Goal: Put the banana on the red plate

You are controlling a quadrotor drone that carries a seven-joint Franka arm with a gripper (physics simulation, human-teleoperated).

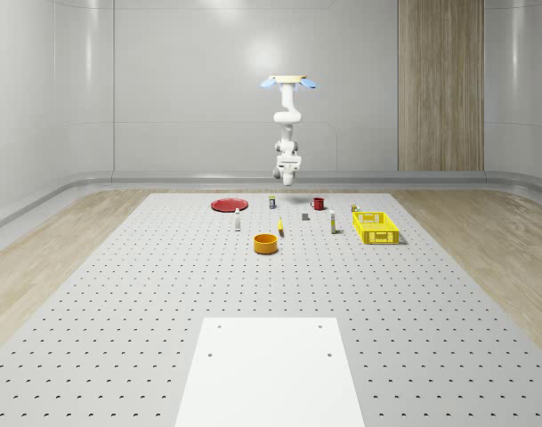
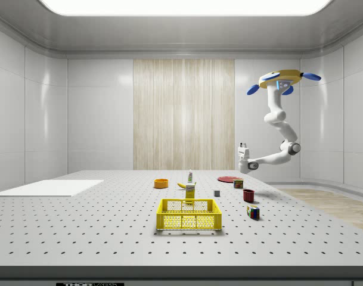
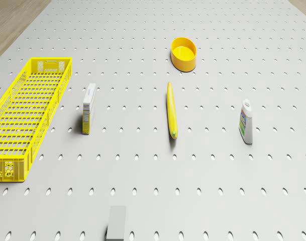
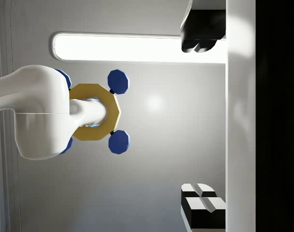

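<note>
Banana (image 3: 171,109) first: it lies flat on the big grey table (image 1: 119,294), all by itself, with nothing touching it. The table has lots of little holes.

Next biggest is the drone (image 2: 281,80). It hovers high in the air over the far end of the table, at the side view's right. A white arm hangs down from it.

The yellow crate (image 3: 27,115) sits on the table, well apart from the banana. The red plate (image 1: 227,205) lies flat near the far edge, toward the whole-scene view's left. It has nothing on it, so the job is not yet done.

The gripper (image 2: 245,146) floats in the air above the table, near the plate. In the side view it points up, not down. In the wrist view its two black fingers (image 4: 200,29) are far apart, so the jaws are open and hold nothing.

The yellow bowl (image 3: 184,52) stands just past one end of the banana. A small box (image 3: 88,108) lies on one side of the banana and a little bottle (image 3: 246,120) stands on the other, both a bit away.

The banana is below the gripper and farther from the back wall, toward the bowl. Its long way runs from the bowl back toward the drone. I think the gripper must turn to face down, come low, and close across the banana's thin middle.
</note>
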